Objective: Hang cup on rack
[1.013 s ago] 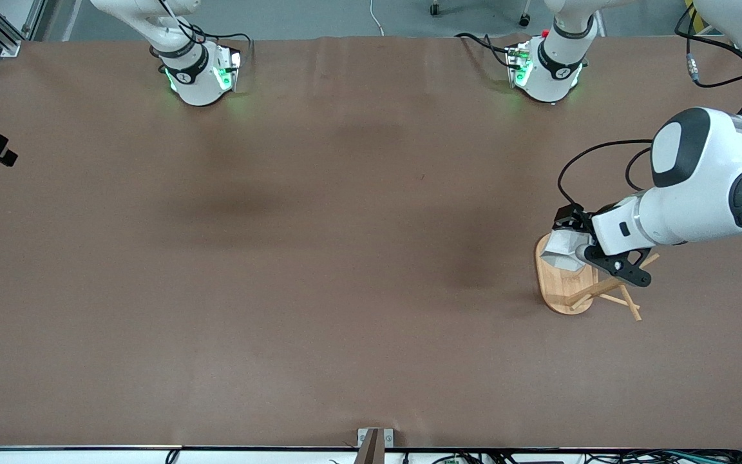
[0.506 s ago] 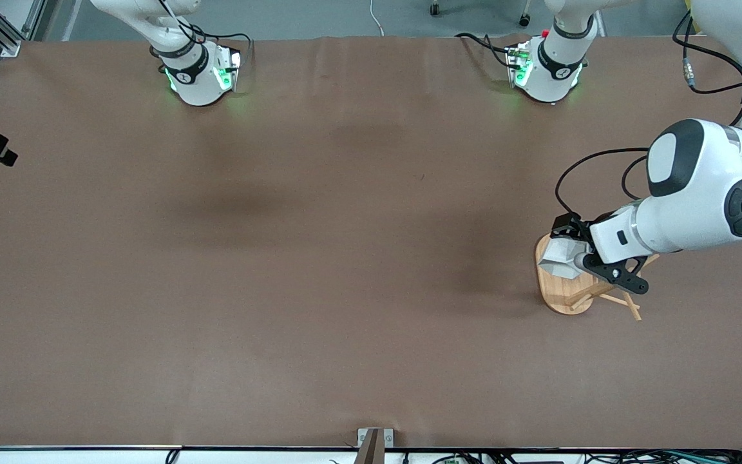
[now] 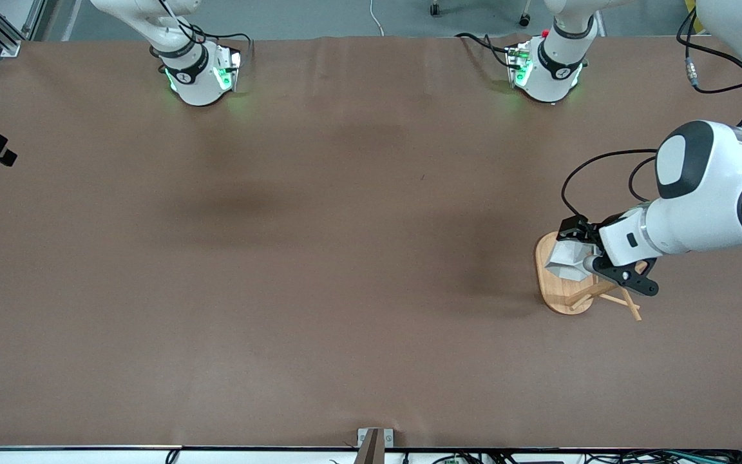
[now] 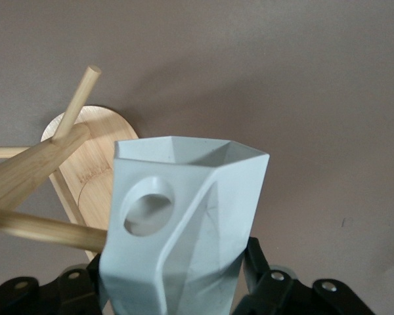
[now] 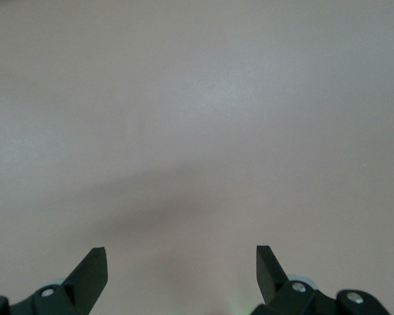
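My left gripper (image 3: pixel 578 252) is shut on the white faceted cup (image 3: pixel 567 260) and holds it over the oval base of the bamboo rack (image 3: pixel 554 294), at the left arm's end of the table. In the left wrist view the cup (image 4: pixel 184 223) fills the middle, gripped near its narrow bottom, its side tab with the round hole (image 4: pixel 146 206) facing a rack peg (image 4: pixel 46 229) that ends right beside the tab. The rack's post (image 4: pixel 33 172) and base (image 4: pixel 95 167) show beside it. My right gripper (image 5: pixel 182 262) is open and empty over bare table; its black fingers show at the left edge of the front view.
The brown table (image 3: pixel 319 258) is bare apart from the rack. The rack's pegs (image 3: pixel 609 293) stick out toward the front camera and the left arm's end. The two arm bases (image 3: pixel 197 77) (image 3: pixel 548 74) stand along the table's edge farthest from the front camera.
My left gripper with the cup has shifted slightly over the rack base, a little toward the post. The right arm has not moved.
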